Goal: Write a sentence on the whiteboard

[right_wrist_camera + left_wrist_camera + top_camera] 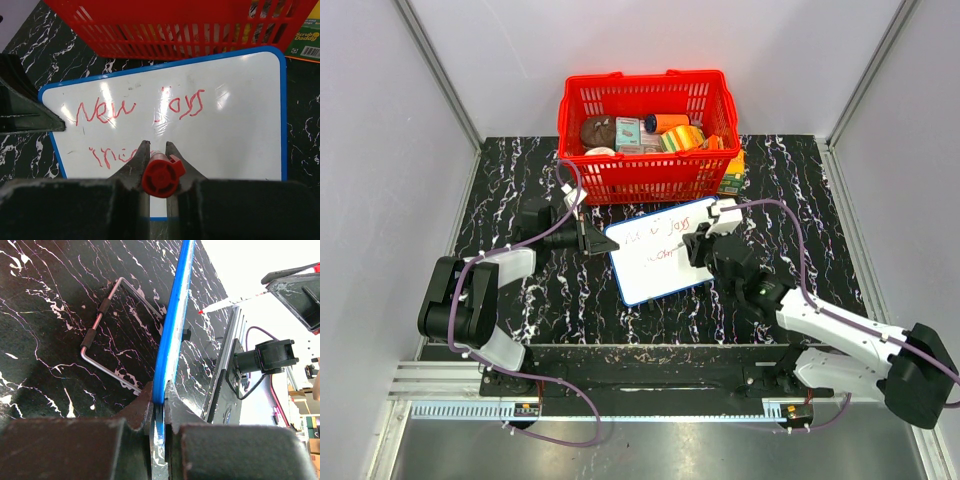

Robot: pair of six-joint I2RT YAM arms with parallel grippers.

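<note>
The left tool (159, 400) is pinching the whiteboard (240, 125), the right tool (157, 150) gripping a marker (161, 177); hard pressing could skew the sentence (137, 107).

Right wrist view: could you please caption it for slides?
Red marker in the right fingers above the part-written sentence on the whiteboard.

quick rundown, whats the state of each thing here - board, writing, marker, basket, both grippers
whiteboard, partly written on, one edge clamped
sentence, unfinished: top line reads roughly "New Joys", second line just begun
marker, uncapped, held with its tip at the board
red basket, upright, filled with items
left gripper, shut on the whiteboard
right gripper, shut on the marker
</note>
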